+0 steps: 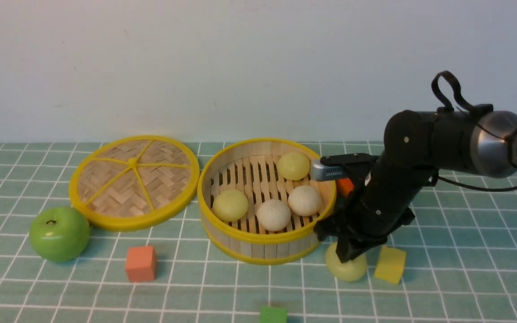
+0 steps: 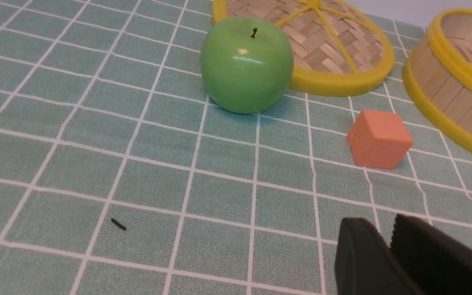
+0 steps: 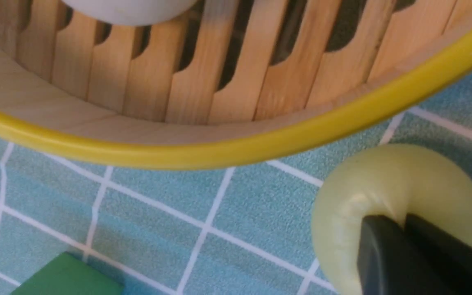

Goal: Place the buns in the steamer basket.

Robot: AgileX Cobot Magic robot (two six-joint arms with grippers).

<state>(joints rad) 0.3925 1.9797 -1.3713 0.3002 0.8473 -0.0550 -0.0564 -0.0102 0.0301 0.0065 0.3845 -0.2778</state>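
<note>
Buns: four are sitting in the steamer basket [image 1: 265, 233]; the fifth bun [image 1: 347, 269], pale yellow-green, is lying on the cloth just outside its near right wall, with the right gripper [image 3: 404, 223] pressing its nearly shut fingertips into the bun's top, pinching a fold. Next move, by my judgement, is calling for a lift clearing the yellow rim, with the yellow cube [image 1: 390, 264] crowding the bun's right. Left gripper [image 2: 389, 246], jaws part open, is idling near the orange cube [image 2: 378, 139] and apple [image 2: 246, 64].

The steamer basket [image 1: 265, 244] stands upright and uncovered on the worktop, with yellow rims, a bamboo wall and a slatted floor. Inside lie four buns: two pale yellow-green [image 1: 230, 205] [image 1: 293, 165] and two off-white [image 1: 273, 215] [image 1: 304, 200]. A fifth, pale yellow-green bun [image 1: 346, 270] rests on the worktop just beside the basket's near right wall.
</note>
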